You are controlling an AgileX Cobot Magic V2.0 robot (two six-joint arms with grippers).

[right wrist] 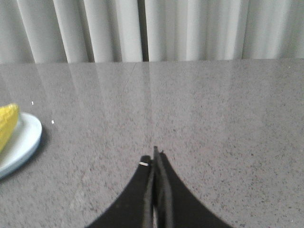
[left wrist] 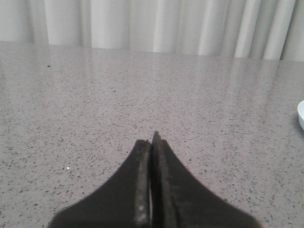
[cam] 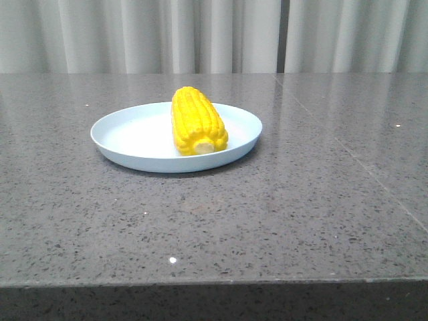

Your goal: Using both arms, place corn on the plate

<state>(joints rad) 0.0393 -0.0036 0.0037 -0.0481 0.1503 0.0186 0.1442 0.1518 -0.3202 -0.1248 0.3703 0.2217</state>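
Left gripper (left wrist: pixel 151 142) pinched closed, empty, above table (left wrist: pixel 142 104); only plate (left wrist: pixel 301 115) edge visible to its right. Front view shows corn (cam: pixel 196 121) lying on plate (cam: pixel 134 137), grippers unseen. Right gripper (right wrist: pixel 155 159) closed, empty; corn (right wrist: pixel 7 124) and plate (right wrist: pixel 23 137) to its left.

The front view looks low and level across the table (cam: pixel 281 221) toward the curtain (cam: pixel 200 33), the plate (cam: pixel 127 144) mid-frame. Each wrist view sits low over the tabletop, facing the same curtain. The plate's rim clips the left wrist view's right edge (left wrist: pixel 301 114) and fills the right wrist view's lower left (right wrist: pixel 23 140).
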